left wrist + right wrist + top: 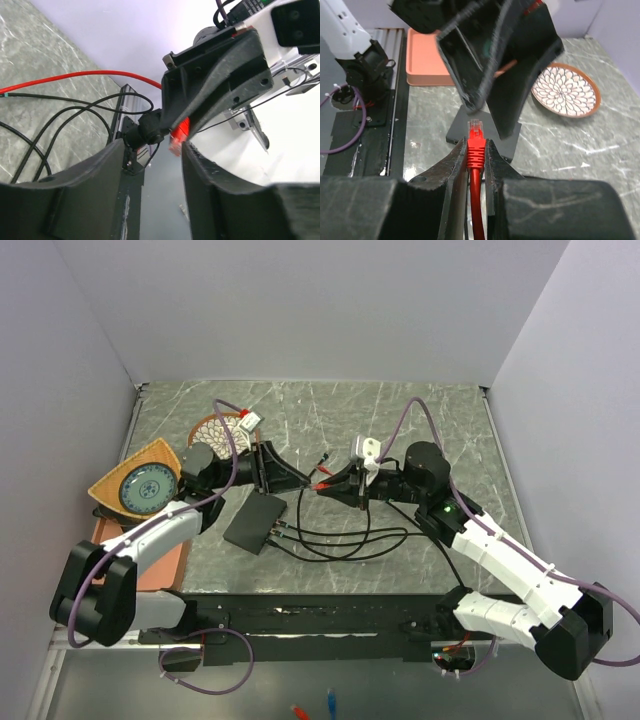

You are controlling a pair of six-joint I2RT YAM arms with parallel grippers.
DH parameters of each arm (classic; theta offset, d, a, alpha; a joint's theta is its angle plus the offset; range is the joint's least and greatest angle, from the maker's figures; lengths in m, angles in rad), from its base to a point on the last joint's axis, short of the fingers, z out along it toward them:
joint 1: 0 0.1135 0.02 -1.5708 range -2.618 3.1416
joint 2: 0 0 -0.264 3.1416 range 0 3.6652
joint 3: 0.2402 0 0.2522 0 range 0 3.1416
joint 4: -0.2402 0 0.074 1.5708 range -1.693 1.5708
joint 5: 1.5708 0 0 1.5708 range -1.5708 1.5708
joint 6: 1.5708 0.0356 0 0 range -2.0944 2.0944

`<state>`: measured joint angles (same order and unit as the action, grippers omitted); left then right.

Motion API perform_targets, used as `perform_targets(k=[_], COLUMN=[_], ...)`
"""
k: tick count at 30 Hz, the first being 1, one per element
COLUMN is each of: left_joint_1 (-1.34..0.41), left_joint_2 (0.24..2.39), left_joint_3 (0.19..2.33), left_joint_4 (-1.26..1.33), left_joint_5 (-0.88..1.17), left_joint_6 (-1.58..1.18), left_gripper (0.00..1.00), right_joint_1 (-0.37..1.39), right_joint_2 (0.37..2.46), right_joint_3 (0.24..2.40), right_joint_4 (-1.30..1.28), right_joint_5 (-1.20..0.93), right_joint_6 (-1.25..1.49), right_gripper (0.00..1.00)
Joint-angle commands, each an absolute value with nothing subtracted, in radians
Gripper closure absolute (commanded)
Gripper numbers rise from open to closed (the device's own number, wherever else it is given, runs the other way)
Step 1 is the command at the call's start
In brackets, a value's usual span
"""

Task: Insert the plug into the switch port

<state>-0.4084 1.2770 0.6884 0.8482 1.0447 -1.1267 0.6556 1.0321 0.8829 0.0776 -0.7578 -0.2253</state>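
We're pinching red-booted clear-tipped plug (476, 132) in right gripper (476, 152); left gripper (287, 476) spread wide, empty. Below, flat matte-black switch (256, 522) lying on grey marbled desk (430, 410). Next we're needing left gripper closed on plug, then right one opened.

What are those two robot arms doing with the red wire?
The right gripper is pinching a red plug on the end of a red cable and holding it up in the air. The plug is meant to go into the switch, the flat black box lying on the table, but it is not in yet. The left gripper is open and holds nothing. It faces the right one from close by.
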Motion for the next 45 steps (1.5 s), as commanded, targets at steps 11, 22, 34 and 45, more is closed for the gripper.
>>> perform_targets(k=[11, 22, 34, 45], left_joint_1=[-0.459, -0.479, -0.479, -0.482], left_joint_2=[1.318, 1.302, 1.267, 1.174], left_joint_3=[0.756, 0.787, 0.792, 0.894], left_joint_4=[0.990, 0.828, 0.766, 0.152], left_joint_5=[1.104, 1.094, 1.054, 0.833], left_joint_6=[-1.181, -1.065, -1.011, -0.559], left_gripper=[0.68, 0.64, 0.99, 0.99], right_joint_1=[0.689, 0.690, 0.692, 0.690], right_joint_2=[1.057, 1.032, 1.037, 1.029], right_joint_3=[0.923, 0.914, 0.929, 0.992], right_joint_4=[0.167, 0.196, 0.137, 0.005], right_joint_5=[-0.706, -0.669, -0.634, -0.592], right_joint_6=[-0.221, -0.213, -0.216, -0.255], right_gripper=[1.00, 1.00, 0.96, 0.08])
